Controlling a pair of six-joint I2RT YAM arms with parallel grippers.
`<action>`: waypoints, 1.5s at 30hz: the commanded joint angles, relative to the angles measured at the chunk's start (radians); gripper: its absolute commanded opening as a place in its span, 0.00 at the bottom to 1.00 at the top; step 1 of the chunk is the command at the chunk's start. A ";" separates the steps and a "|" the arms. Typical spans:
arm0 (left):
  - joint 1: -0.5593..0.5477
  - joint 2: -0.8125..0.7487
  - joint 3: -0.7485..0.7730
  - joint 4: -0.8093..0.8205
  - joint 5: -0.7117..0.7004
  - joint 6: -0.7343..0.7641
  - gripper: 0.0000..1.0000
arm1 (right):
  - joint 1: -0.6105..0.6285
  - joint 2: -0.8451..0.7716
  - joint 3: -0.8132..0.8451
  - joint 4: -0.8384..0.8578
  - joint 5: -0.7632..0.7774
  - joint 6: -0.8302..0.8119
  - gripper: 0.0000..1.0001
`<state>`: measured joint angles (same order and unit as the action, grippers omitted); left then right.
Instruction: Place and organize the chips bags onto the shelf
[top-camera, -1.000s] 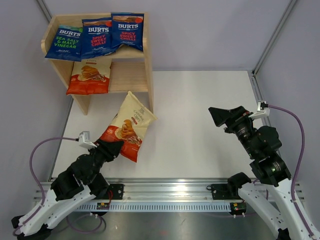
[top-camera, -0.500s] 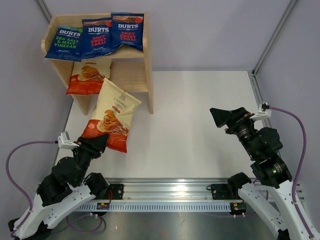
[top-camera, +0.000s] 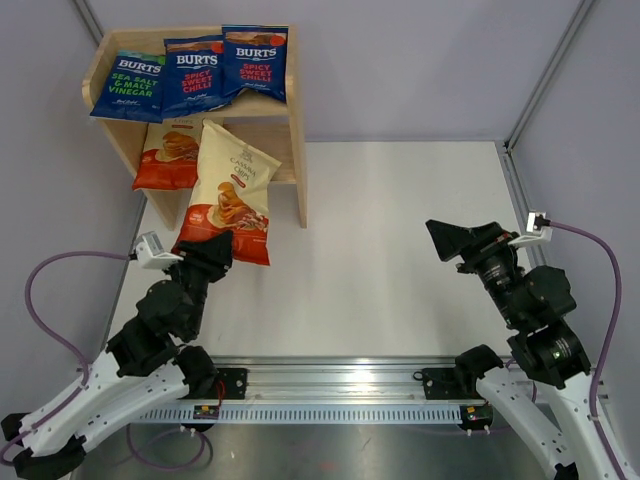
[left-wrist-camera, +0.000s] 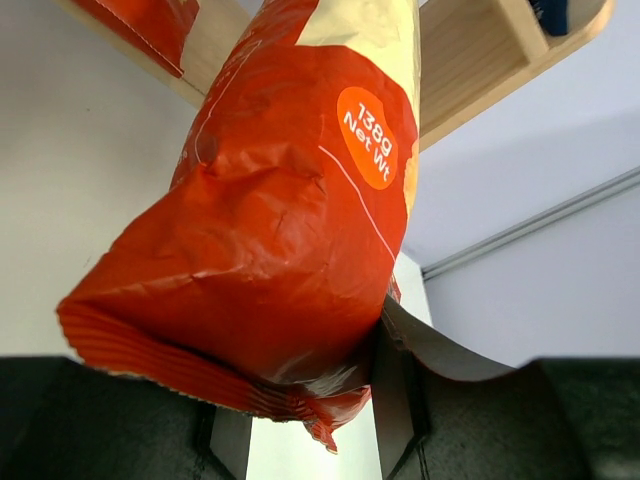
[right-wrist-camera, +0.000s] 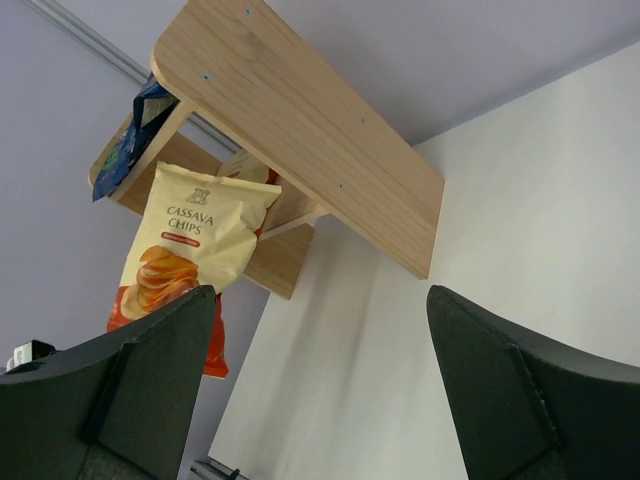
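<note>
Top view: three blue BURTS bags (top-camera: 190, 75) stood along the upper tier of the shelf (top-camera: 297, 130). One cream bag (top-camera: 168, 155) lay at the left of the lower tier. Left gripper (top-camera: 213, 260) pinched the red bottom seam of a second cream bag (top-camera: 230, 190), whose top was at the lower tier's front. Right gripper (top-camera: 447, 240) hung over the white table (top-camera: 400, 200), well apart.
Left wrist: fingers (left-wrist-camera: 395, 390) clamped the crumpled red seam.
Right wrist: jaws spread wide, nothing between them.
</note>
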<state>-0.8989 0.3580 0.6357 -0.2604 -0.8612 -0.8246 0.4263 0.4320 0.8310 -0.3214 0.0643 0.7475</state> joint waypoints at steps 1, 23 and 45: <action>0.002 0.051 0.056 0.193 -0.097 0.007 0.13 | 0.002 -0.035 0.048 -0.004 0.029 -0.028 0.94; 0.479 0.507 0.151 0.428 0.498 -0.271 0.16 | 0.002 -0.084 0.128 -0.067 0.035 -0.040 0.94; 0.577 0.941 0.360 0.443 0.649 -0.355 0.30 | 0.002 -0.098 0.128 -0.077 -0.008 0.001 0.93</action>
<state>-0.3260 1.2957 0.9451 0.1436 -0.2821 -1.1698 0.4263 0.3401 0.9379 -0.4107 0.0631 0.7399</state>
